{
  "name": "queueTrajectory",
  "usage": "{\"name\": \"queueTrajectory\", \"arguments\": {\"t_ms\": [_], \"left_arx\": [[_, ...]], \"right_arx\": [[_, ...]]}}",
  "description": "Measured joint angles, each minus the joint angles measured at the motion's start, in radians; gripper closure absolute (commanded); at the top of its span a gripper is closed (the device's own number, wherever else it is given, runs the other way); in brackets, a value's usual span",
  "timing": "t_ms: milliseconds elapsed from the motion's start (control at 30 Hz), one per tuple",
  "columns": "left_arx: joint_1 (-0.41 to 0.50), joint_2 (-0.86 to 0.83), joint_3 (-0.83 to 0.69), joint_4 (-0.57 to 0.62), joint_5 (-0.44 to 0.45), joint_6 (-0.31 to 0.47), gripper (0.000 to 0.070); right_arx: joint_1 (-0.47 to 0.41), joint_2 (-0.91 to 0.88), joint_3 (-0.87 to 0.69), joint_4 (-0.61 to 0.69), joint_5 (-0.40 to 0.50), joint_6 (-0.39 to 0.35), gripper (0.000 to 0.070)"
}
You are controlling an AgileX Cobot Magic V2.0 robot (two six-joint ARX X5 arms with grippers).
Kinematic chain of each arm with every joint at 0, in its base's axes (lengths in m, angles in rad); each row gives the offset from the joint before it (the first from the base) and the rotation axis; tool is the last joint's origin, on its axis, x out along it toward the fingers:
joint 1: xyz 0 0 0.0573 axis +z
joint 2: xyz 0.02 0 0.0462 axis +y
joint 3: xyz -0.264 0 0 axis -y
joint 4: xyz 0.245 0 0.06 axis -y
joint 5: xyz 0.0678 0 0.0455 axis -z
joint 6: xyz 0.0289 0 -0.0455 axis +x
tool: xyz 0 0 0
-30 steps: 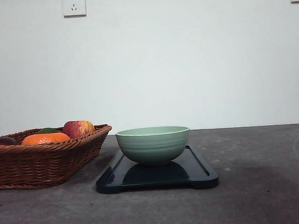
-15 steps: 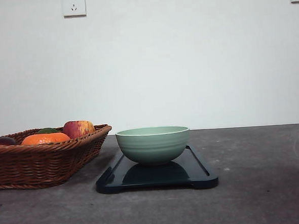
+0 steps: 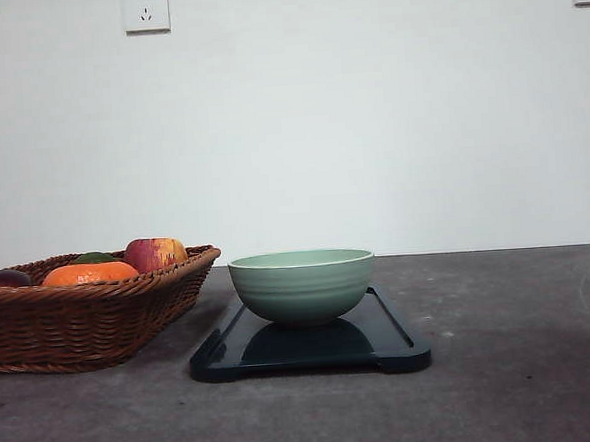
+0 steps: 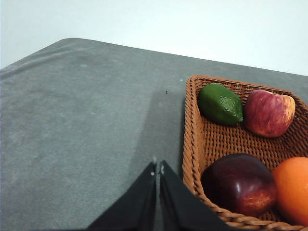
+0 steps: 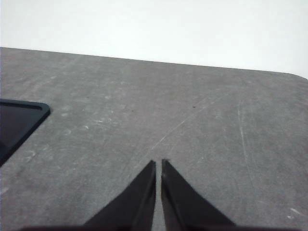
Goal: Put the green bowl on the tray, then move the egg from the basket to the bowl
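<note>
The left gripper [image 4: 158, 168] is pressed together just outside the basket [image 4: 192, 144]. The green bowl [image 3: 302, 285] sits on the tray [image 3: 392, 340]. No egg shows; search toward three o'clock first.

A staged test bench rather than a lived-in kitchen — a bare grey table [image 3: 506, 388] stands against a blank white wall [image 3: 369, 126]. Two wall sockets [image 3: 146, 10] sit high at eleven and one o'clock — nothing domestic surrounds them.
</note>
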Motion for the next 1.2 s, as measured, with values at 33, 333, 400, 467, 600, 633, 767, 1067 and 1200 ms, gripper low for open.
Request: {"name": "queueTrajectory", "arguments": {"t_ms": [33, 333, 400, 467, 600, 633, 767, 1067, 1200], "left_arx": [[0.0, 0.0, 0.0, 0.0, 0.0, 0.0, 0.07], [0.0, 0.0, 0.0, 0.0, 0.0, 0.0, 0.07], [0.0, 0.0, 0.0, 0.0, 0.0, 0.0, 0.07], [0.0, 0.0, 0.0, 0.0, 0.0, 0.0, 0.07], [0.0, 0.0, 0.0, 0.0, 0.0, 0.0, 0.07], [0.0, 0.0, 0.0, 0.0, 0.0, 0.0, 0.07], [0.0, 0.0, 0.0, 0.0, 0.0, 0.0, 0.07], [0.0, 0.0, 0.0, 0.0, 0.0, 0.0, 0.07], [0.0, 0.0, 0.0, 0.0, 0.0, 0.0, 0.07]], "right_arx": [[0.0, 0.0, 0.0, 0.0, 0.0, 0.0, 0.0688], [0.0, 0.0, 0.0, 0.0, 0.0, 0.0, 0.0688], [0.0, 0.0, 0.0, 0.0, 0.0, 0.0, 0.0688], [0.0, 0.0, 0.0, 0.0, 0.0, 0.0, 0.0688], [0.0, 0.0, 0.0, 0.0, 0.0, 0.0, 0.0688], [0.0, 0.0, 0.0, 0.0, 0.0, 0.0, 0.0688], [0.0, 0.0, 0.0, 0.0, 0.0, 0.0, 0.0688], [0.0, 0.0, 0.0, 0.0, 0.0, 0.0, 0.0688], [0.0, 0.0, 0.0, 0.0, 0.0, 0.0, 0.0688]]}}
